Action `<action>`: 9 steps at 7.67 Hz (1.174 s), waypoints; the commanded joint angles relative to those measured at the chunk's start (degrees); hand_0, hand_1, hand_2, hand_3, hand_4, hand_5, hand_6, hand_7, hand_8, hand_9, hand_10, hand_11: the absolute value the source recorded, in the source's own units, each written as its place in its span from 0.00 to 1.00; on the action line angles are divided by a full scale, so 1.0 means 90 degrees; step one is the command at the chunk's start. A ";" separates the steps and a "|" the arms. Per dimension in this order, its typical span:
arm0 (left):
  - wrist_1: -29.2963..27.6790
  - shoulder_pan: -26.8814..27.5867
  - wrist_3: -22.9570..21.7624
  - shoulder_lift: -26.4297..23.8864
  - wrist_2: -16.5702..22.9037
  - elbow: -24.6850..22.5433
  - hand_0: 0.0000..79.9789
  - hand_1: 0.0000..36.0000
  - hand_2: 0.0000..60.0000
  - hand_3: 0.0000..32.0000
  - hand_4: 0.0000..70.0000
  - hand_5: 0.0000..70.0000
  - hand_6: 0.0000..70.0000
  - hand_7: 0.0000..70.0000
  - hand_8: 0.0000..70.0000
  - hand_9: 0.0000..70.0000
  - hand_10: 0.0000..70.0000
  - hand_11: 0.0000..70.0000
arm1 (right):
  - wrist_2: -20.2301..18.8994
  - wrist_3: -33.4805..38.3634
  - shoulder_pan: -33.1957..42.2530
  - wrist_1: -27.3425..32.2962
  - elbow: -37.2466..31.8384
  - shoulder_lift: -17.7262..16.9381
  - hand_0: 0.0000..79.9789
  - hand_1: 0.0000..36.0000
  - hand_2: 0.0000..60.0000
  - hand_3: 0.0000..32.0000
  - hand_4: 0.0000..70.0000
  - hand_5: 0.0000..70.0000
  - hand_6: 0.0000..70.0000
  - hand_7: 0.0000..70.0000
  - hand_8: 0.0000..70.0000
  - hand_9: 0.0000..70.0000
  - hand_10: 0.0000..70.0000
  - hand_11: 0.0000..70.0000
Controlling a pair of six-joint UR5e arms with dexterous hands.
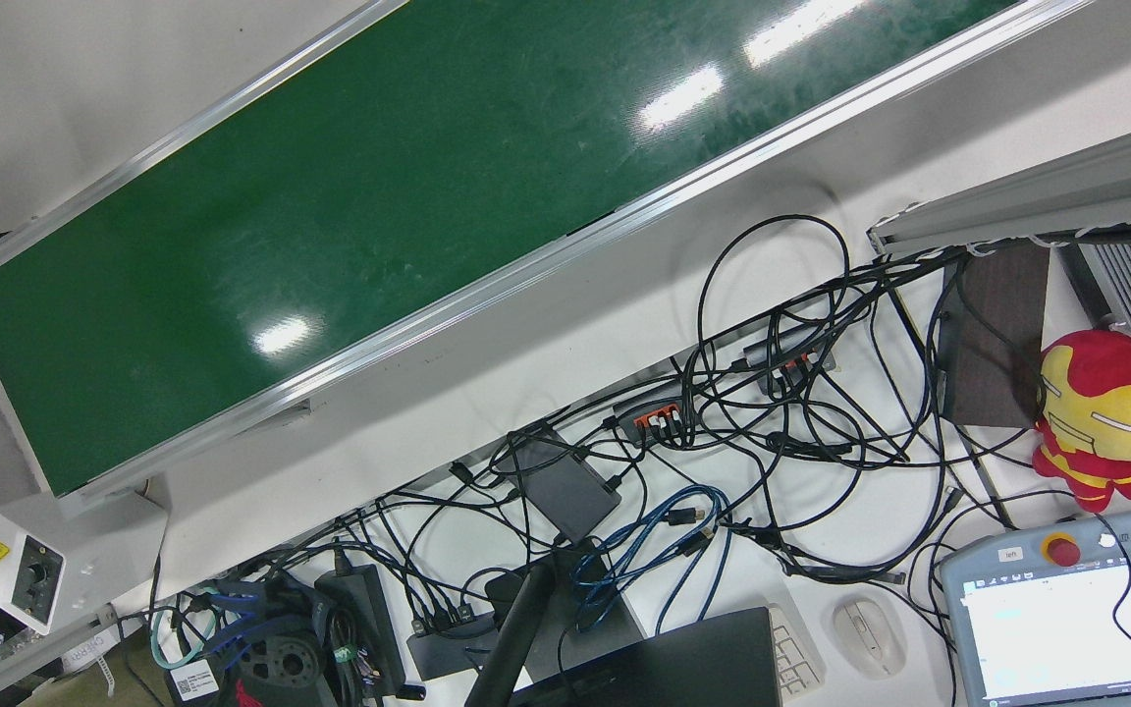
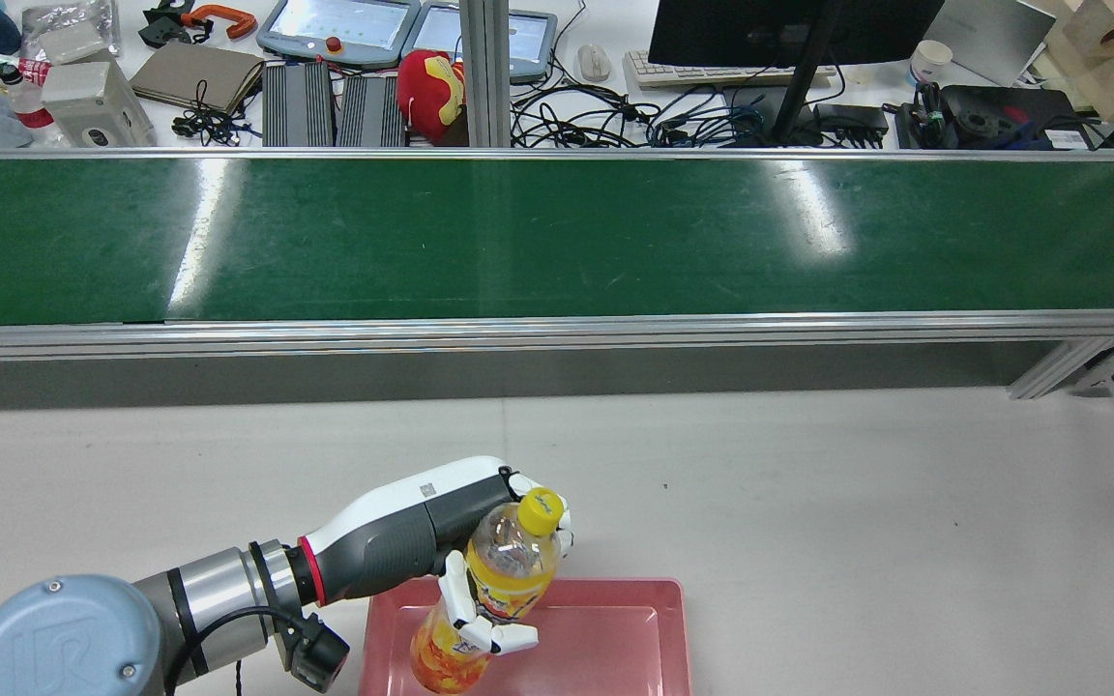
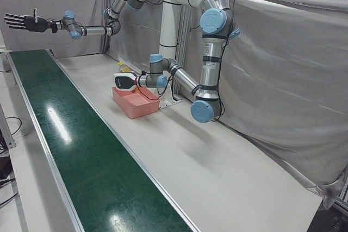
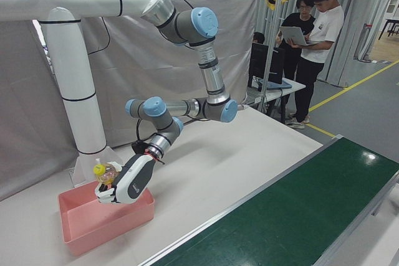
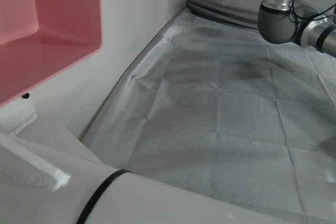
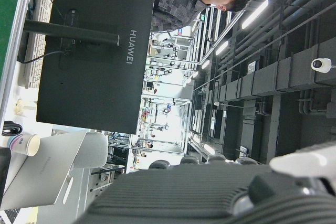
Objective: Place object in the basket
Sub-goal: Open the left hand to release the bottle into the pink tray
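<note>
The left hand (image 2: 441,541) has its fingers (image 2: 465,604) wrapped around a bottle (image 2: 494,590) with a yellow cap and orange-yellow drink inside. The bottle is tilted, cap up, and sits over the pink basket (image 2: 615,628) — its bottom end is down inside the basket's near-left corner. The basket rests on the white counter (image 2: 857,522), close to the arm's white post (image 3: 169,47).

The right hand (image 3: 24,23) is far away, high over one end of the long green belt (image 2: 557,237), with its fingers spread wide and holding nothing.

Nothing lies on the belt. Past it is a messy desk — black cables (image 1: 772,393), a red and yellow plush toy (image 1: 1101,417), a mouse (image 1: 868,636) and a screen pad (image 1: 1076,619). Grey cloth (image 3: 283,80) hangs behind the arms.
</note>
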 commanded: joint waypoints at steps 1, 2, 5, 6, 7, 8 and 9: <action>0.0791 0.0308 0.0145 -0.0159 -0.0093 0.0023 0.90 0.54 0.50 0.00 1.00 1.00 0.81 0.81 0.98 1.00 0.74 1.00 | 0.0000 -0.0002 -0.0007 0.0000 -0.0010 0.0000 0.00 0.00 0.00 0.00 0.00 0.00 0.00 0.00 0.00 0.00 0.00 0.00; 0.1007 0.0308 0.0126 -0.0169 -0.0083 0.0014 0.88 0.25 0.00 0.00 0.95 1.00 0.41 0.45 0.58 0.78 0.52 0.74 | 0.0000 -0.0002 -0.0007 0.0000 -0.0010 0.0000 0.00 0.00 0.00 0.00 0.00 0.00 0.00 0.00 0.00 0.00 0.00 0.00; 0.1156 0.0318 0.0155 -0.0091 -0.0073 0.0043 0.78 0.05 0.00 0.00 0.29 0.58 0.02 0.10 0.05 0.08 0.18 0.28 | 0.0000 -0.0002 -0.0007 0.0000 -0.0010 0.0000 0.00 0.00 0.00 0.00 0.00 0.00 0.00 0.00 0.00 0.00 0.00 0.00; 0.1126 0.0318 0.0146 -0.0100 -0.0073 0.0043 0.72 0.00 0.00 0.00 0.17 0.38 0.00 0.07 0.00 0.00 0.11 0.19 | 0.0000 -0.0002 -0.0007 0.0000 -0.0010 0.0000 0.00 0.00 0.00 0.00 0.00 0.00 0.00 0.00 0.00 0.00 0.00 0.00; 0.1107 0.0308 0.0136 -0.0110 -0.0073 0.0024 0.74 0.00 0.00 0.00 0.10 0.16 0.00 0.05 0.00 0.00 0.07 0.12 | 0.0000 -0.0002 -0.0007 0.0000 -0.0010 0.0000 0.00 0.00 0.00 0.00 0.00 0.00 0.00 0.00 0.00 0.00 0.00 0.00; 0.1020 0.0289 0.0116 -0.0101 -0.0054 0.0014 0.79 0.05 0.00 0.03 0.06 0.13 0.00 0.05 0.00 0.00 0.05 0.10 | 0.0000 -0.0002 -0.0007 0.0000 -0.0010 0.0000 0.00 0.00 0.00 0.00 0.00 0.00 0.00 0.00 0.00 0.00 0.00 0.00; 0.1009 0.0269 0.0097 -0.0110 -0.0054 -0.0025 0.81 0.08 0.00 0.06 0.03 0.11 0.00 0.04 0.00 0.00 0.04 0.09 | 0.0000 0.0007 -0.0007 0.0000 -0.0010 0.0000 0.00 0.00 0.00 0.00 0.00 0.00 0.00 0.00 0.00 0.00 0.00 0.00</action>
